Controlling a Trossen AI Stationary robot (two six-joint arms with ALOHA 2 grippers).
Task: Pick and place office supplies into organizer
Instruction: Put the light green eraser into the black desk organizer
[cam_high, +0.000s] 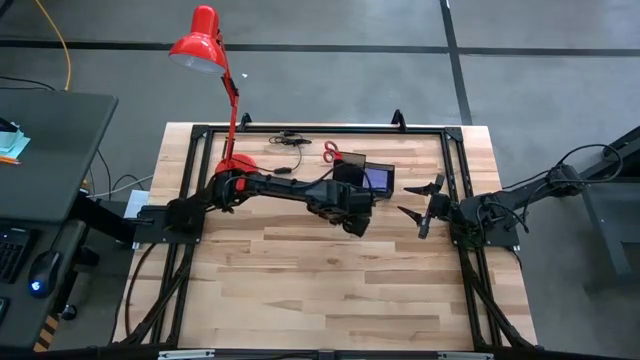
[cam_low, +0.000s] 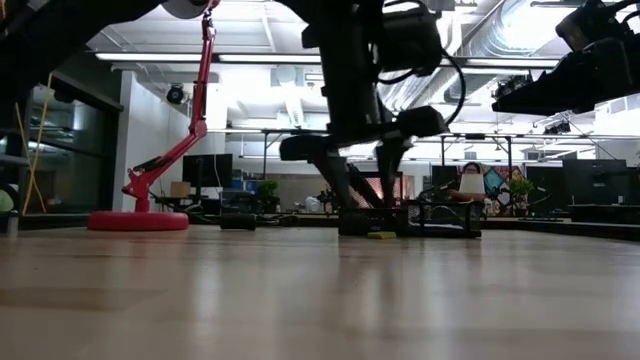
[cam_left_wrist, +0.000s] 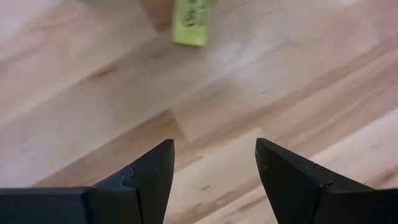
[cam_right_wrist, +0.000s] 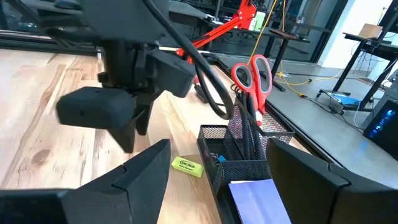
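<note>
A black mesh organizer (cam_right_wrist: 219, 144) stands at the table's far middle (cam_high: 350, 168). Red-handled scissors (cam_right_wrist: 254, 78) stand handles up in its taller section among black pens (cam_right_wrist: 249, 134). A purple note pad (cam_right_wrist: 255, 196) lies in a lower compartment. A small yellow-green piece (cam_left_wrist: 191, 22) lies flat on the wood just in front of the organizer (cam_right_wrist: 188, 167). My left gripper (cam_left_wrist: 214, 146) hangs open, pointing down over bare wood close to that piece, touching nothing (cam_high: 355, 222). My right gripper (cam_right_wrist: 219, 144) waits open at the table's right, level, facing the organizer (cam_high: 422, 200).
A red desk lamp stands at the far left with its round base (cam_high: 237, 163) on the table and its head (cam_high: 200, 45) beyond the far edge. A black cable (cam_high: 290, 138) lies near the far edge. Bare wood stretches over the table's near half (cam_high: 330, 290).
</note>
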